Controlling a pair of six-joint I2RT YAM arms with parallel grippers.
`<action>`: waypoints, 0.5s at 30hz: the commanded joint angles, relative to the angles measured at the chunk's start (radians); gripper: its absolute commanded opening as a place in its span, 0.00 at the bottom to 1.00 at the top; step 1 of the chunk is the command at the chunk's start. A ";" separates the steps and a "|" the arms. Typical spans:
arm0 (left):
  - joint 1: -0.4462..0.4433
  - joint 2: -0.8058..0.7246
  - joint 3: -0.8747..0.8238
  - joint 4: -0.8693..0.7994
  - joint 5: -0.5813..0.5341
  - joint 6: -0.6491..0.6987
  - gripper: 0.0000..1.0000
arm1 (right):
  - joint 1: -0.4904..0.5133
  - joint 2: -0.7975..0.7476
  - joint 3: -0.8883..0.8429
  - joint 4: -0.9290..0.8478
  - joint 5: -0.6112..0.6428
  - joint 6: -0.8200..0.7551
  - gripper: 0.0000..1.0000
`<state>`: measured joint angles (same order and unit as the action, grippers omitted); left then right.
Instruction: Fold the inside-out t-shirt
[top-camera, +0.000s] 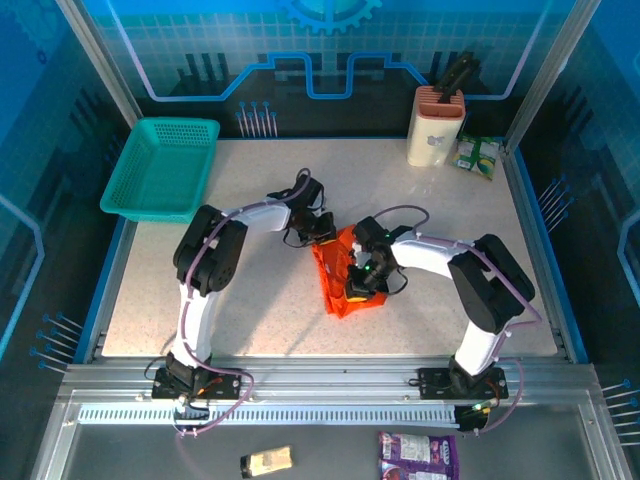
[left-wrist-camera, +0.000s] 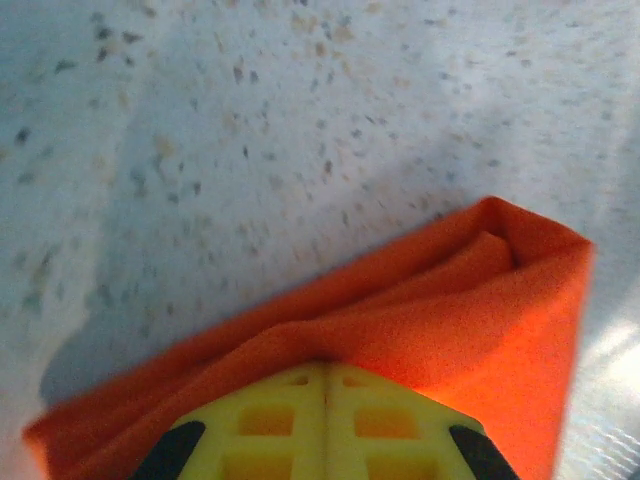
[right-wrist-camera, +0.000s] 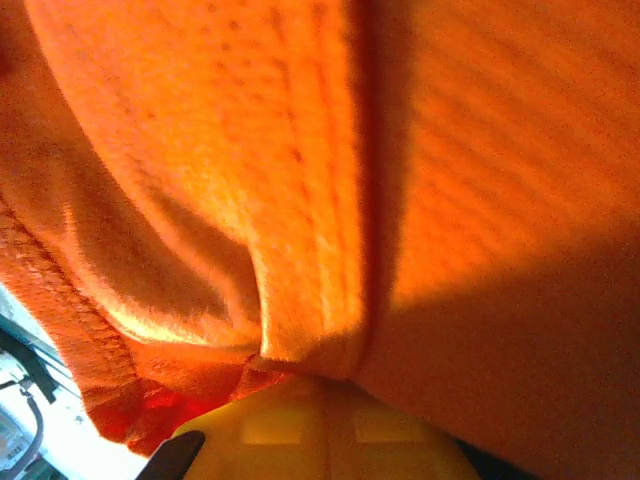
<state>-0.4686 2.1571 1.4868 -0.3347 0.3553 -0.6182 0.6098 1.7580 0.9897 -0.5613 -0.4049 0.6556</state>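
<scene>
The bright orange soft-cloth t-shirt (top-camera: 338, 292) is seen bunched in a narrow heap near the middle of the speckled pale table (top-camera: 260, 300) — no flat fold is made yet. Cloth is clamped by the left gripper (top-camera: 324, 233) at the far end and by the right gripper (top-camera: 364, 272) on the right side — spreading and folding are judged to remain.

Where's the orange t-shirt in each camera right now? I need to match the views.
Top external: t-shirt bunched at the centre of the table.
Left wrist: lower right, pinched in the left gripper at the bottom edge.
Right wrist: from the top edge down to the right gripper, bottom centre.
Shared landmark: the speckled table, top and left wrist views.
</scene>
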 joint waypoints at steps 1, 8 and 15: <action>-0.002 0.059 0.069 0.001 0.021 0.057 0.03 | 0.072 0.019 0.007 0.092 -0.068 0.077 0.09; -0.001 -0.030 0.094 0.068 0.114 0.104 0.07 | 0.067 -0.049 0.107 0.106 -0.088 0.117 0.13; 0.000 -0.311 -0.032 0.003 0.070 0.100 0.15 | -0.153 0.013 0.244 0.011 -0.124 -0.088 0.15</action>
<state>-0.4675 1.9858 1.4914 -0.3016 0.4232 -0.5320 0.5259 1.7336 1.1751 -0.4988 -0.4850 0.6727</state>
